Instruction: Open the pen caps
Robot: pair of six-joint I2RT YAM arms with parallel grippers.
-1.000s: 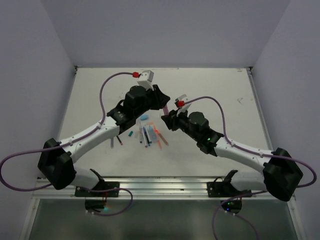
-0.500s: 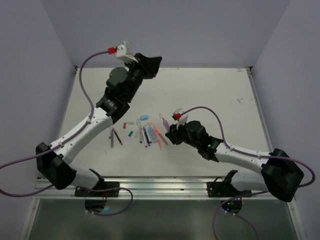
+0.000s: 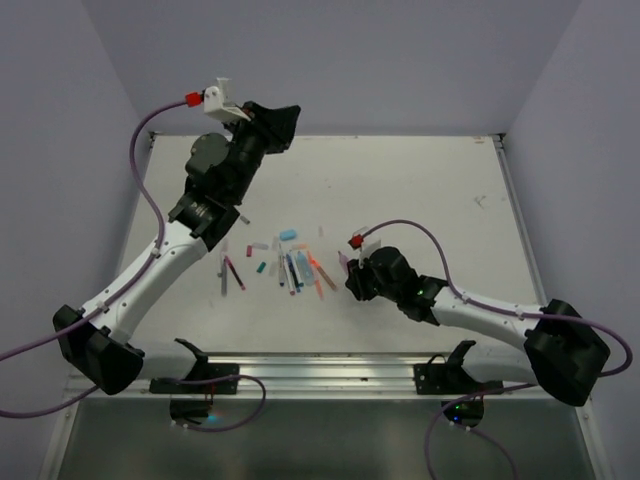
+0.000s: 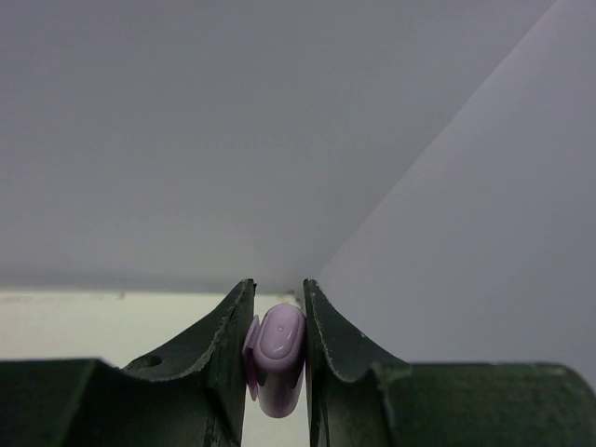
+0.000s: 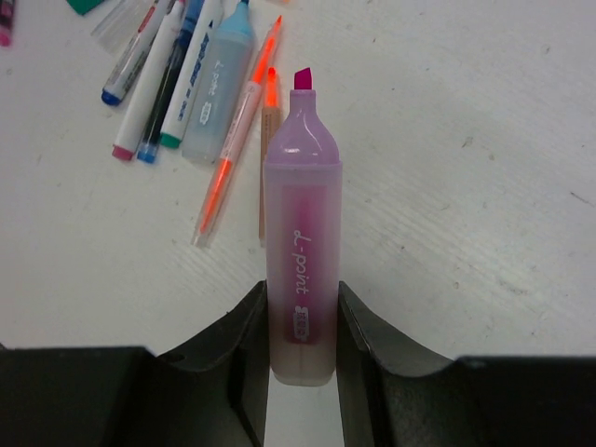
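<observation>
My left gripper (image 3: 280,113) is raised high over the table's back left, shut on a purple pen cap (image 4: 277,358) that stands alone between the fingers (image 4: 228,345). My right gripper (image 3: 348,266) sits low, just right of the pile of pens (image 3: 297,268). It is shut on a purple highlighter (image 5: 300,233) whose bare pink tip (image 5: 303,78) points away from the wrist. In the right wrist view the highlighter hangs just above the table, next to orange pens (image 5: 235,140) and white-bodied pens (image 5: 177,74).
Loose caps lie behind the pile: a light blue one (image 3: 288,235), a pale one (image 3: 260,245) and a teal one (image 3: 260,268). Two dark pens (image 3: 231,273) lie to the left. Walls close in the table (image 3: 430,180) at the back and on both sides.
The two grippers have drawn apart. My left arm rose and swung back-left with the cap; my right gripper came down and nearer with the uncapped highlighter.
</observation>
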